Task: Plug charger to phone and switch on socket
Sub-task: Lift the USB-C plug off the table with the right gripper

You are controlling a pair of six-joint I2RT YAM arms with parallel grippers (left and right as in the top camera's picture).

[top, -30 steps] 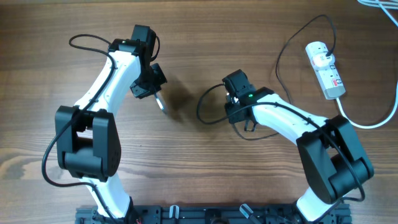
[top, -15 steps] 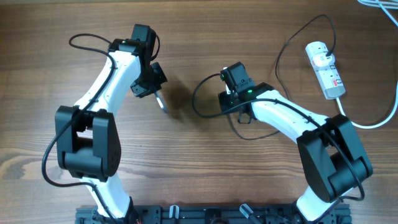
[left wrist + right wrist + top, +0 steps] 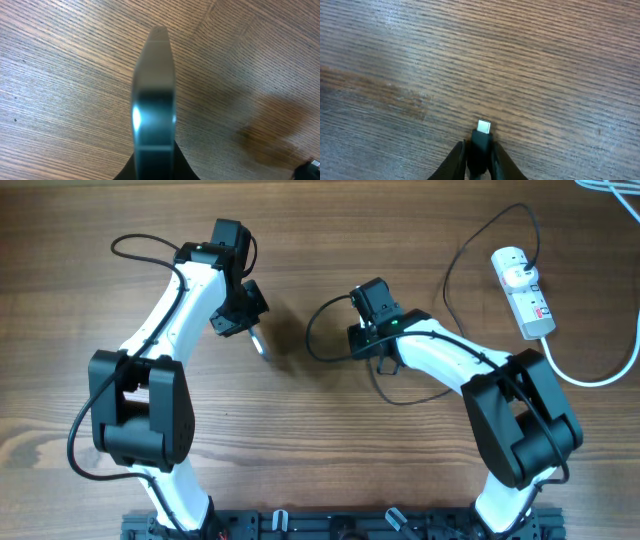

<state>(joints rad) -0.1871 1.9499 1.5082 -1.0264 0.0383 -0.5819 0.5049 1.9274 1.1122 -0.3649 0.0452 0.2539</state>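
Left fingers [image 3: 125,173] clamp phone [image 3: 153,100] | right fingers [image 3: 454,161] part open around charger [image 3: 480,141] plug | brown wood-grain table [image 3: 530,55] below

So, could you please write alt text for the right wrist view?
The right arm's jaws are partly open around the small black plug of the charger cable, whose silver metal tip points forward over the brown wooden table.

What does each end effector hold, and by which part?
Left end effector: phone, by one end. Right end effector: nothing yet, open around the charger plug.
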